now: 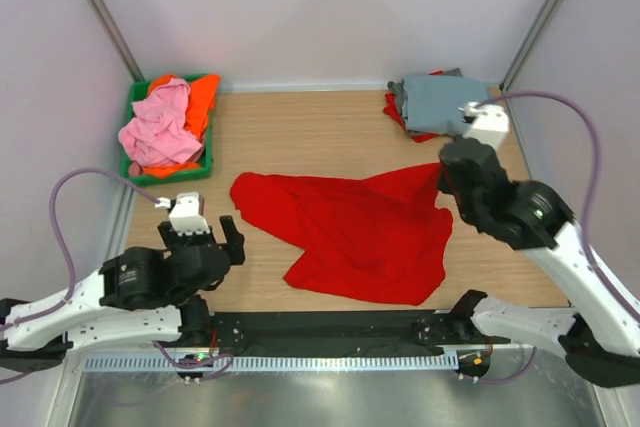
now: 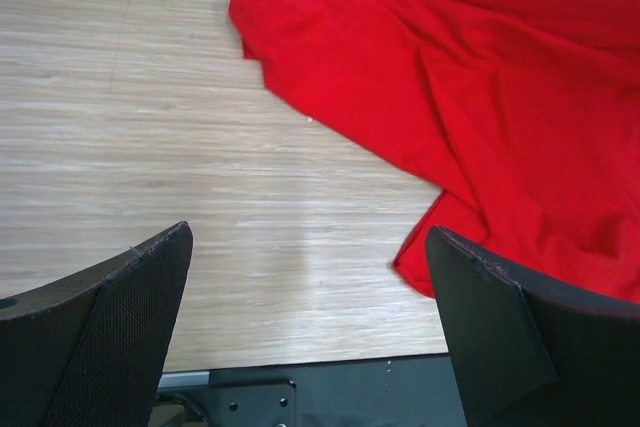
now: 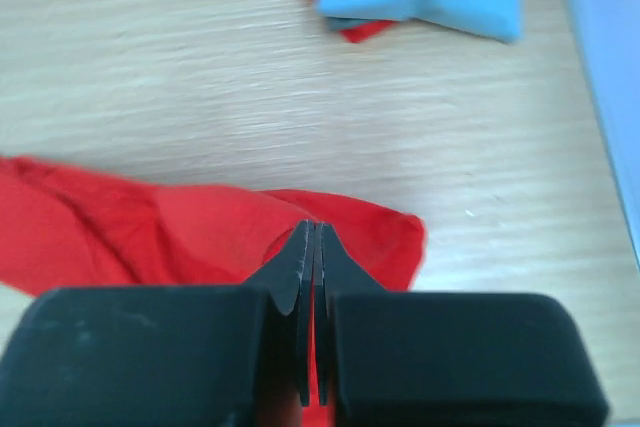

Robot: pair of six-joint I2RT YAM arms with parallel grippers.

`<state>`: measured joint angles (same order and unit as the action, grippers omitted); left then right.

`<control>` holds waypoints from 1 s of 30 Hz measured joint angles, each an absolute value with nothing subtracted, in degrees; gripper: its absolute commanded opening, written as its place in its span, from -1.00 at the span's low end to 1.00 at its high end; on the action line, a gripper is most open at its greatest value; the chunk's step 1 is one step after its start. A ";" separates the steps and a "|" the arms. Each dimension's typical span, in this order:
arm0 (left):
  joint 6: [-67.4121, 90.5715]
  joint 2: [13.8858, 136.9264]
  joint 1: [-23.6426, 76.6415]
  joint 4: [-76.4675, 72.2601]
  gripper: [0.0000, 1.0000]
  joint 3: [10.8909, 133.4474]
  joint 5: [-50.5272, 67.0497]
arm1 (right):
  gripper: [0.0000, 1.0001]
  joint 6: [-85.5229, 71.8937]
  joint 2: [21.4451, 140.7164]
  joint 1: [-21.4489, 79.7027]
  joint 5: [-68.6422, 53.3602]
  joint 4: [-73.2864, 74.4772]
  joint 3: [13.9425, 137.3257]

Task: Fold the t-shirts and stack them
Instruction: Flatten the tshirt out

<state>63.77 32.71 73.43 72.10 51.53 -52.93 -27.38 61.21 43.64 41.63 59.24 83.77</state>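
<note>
Left arm: crouched low at the near left, wrist aimed across the tabletop [image 1: 320,132] toward the middle.
Left claw [image 2: 310,244]: spread wide, gripping nothing, hovering over bare wood just short of the cloth's near-left edge.
Right arm: reaching in from the near right, forearm angled up and wrist tipped down over the cloth's far-right corner.
Right claw [image 3: 315,235]: clenched tight, its tips pinching that corner.
Red t-shirt [image 1: 350,232]: crumpled mid-tabletop, its far-right corner drawn up toward the right claw.
Grey-blue t-shirt [image 1: 440,102]: folded at the far right, on top of a second red t-shirt [image 3: 355,29].
Green bin [image 1: 165,174]: far left, holding the pink t-shirt [image 1: 160,127] and orange t-shirt [image 1: 203,97].
</note>
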 measured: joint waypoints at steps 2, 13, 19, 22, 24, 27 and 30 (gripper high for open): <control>64.03 36.03 73.43 71.92 0.99 51.83 -53.19 | -0.98 -30.98 54.06 43.64 45.69 61.45 80.03; 53.43 49.87 56.16 58.98 0.99 53.76 -44.82 | -0.98 -40.58 34.50 43.59 62.76 66.02 76.40; 47.07 60.27 45.52 49.50 0.95 54.98 -34.41 | -0.97 -37.63 32.97 43.46 59.46 61.71 70.89; 45.08 70.54 45.36 44.27 0.88 57.71 -28.95 | -0.97 -37.65 35.05 43.44 56.77 61.67 68.18; 44.31 76.36 45.36 41.30 0.84 59.72 -26.06 | -0.97 -37.67 35.40 43.44 54.81 61.58 66.54; 43.13 84.79 45.39 38.41 0.77 64.82 -22.28 | -0.97 -38.02 34.61 43.44 52.75 61.98 64.88; 41.82 91.50 45.74 36.40 0.69 71.31 -20.53 | -0.97 -39.05 33.32 43.44 52.62 62.83 64.82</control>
<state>41.82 91.50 45.74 36.40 71.31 -20.53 -39.05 33.32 43.44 52.62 62.83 64.82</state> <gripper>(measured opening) 0.867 0.025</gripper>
